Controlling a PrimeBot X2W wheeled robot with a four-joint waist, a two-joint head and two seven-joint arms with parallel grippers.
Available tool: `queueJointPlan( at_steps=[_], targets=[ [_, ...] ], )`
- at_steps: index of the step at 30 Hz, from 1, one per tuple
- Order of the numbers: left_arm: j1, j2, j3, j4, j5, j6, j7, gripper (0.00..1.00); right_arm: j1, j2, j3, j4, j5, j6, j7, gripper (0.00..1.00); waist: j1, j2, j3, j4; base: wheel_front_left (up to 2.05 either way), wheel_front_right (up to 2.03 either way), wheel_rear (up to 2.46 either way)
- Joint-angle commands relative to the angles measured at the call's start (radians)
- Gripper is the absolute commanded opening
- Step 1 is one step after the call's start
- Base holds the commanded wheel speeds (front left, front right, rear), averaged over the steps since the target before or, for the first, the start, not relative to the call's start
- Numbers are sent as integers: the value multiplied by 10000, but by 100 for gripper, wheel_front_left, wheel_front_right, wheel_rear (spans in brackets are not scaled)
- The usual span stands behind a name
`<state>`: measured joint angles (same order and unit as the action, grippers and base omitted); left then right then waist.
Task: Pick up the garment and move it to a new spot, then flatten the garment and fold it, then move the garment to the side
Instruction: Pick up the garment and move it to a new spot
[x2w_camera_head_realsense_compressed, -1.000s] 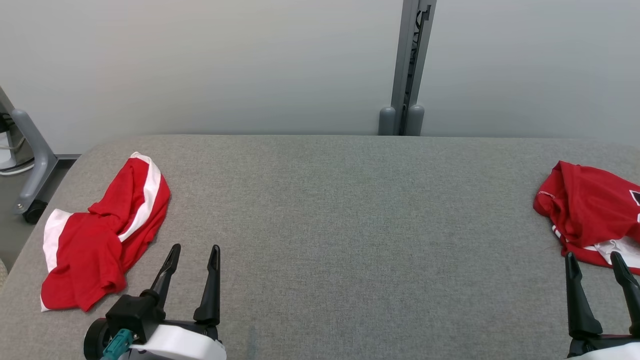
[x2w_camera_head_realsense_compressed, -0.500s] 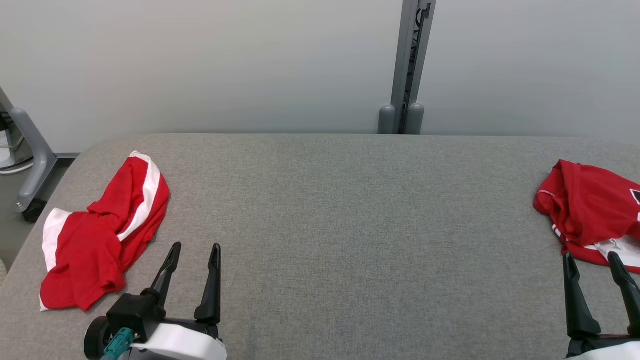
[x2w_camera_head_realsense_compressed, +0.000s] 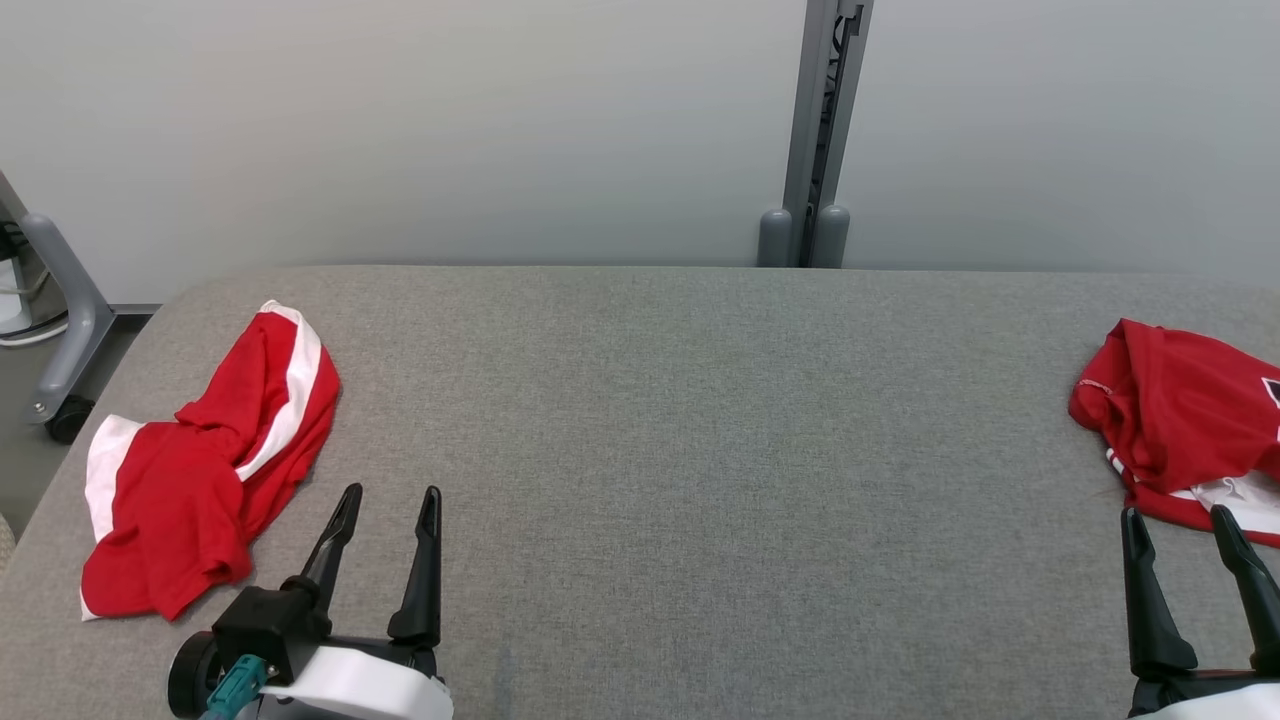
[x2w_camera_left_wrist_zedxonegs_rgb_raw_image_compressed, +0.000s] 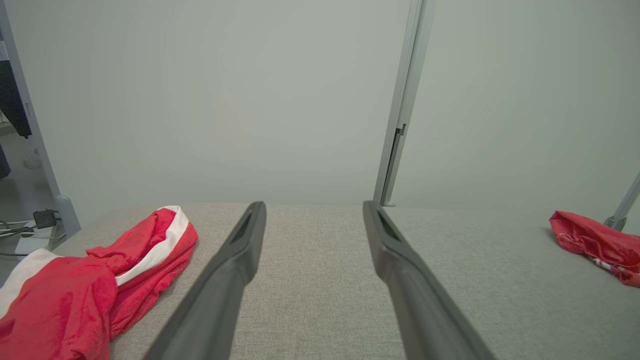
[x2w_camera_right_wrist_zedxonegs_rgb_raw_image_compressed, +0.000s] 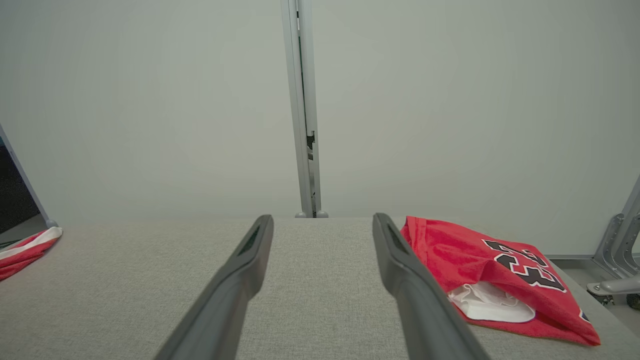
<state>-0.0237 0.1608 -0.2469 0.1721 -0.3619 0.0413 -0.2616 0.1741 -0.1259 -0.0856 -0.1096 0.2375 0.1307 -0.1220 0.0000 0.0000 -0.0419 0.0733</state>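
Red crumpled jersey garment lies just beyond open right claw; expect soft, limp cloth; pinch raised fold. Left claw: open.

On my left the red-and-white garment lies crumpled in a loose heap near the grey table's corner. Far to my right the red jersey (black numerals, white lining showing) lies bunched at the opposite edge.
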Motion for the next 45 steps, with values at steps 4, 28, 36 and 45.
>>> queueJointPlan(
  at_steps=[4, 28, 36, 45],
  targets=[
    [-131, 0, 26, 61, 86, -65, -44, 100, -34, -56, 6, 76, 26, 5, 28, 100, 0, 0, 11, 94, 0, 0, 0],
    [-112, 283, 211, 91, -35, 426, 368, 100, -237, 12, 989, 608, 187, 5, -236, 100, 0, 0, 4, 3140, 0, 0, 0],
    [45, 379, 246, -93, -107, 557, 527, 100, -395, -43, 1291, 805, 235, 5, -330, 100, 0, 0, 33, 3961, 0, 0, 0],
    [-670, 706, 338, -569, -207, 563, 1159, 100, -624, -171, 1366, 697, 223, 5, -258, 100, 0, 0, 358, 3954, 0, 0, 0]
  ],
)
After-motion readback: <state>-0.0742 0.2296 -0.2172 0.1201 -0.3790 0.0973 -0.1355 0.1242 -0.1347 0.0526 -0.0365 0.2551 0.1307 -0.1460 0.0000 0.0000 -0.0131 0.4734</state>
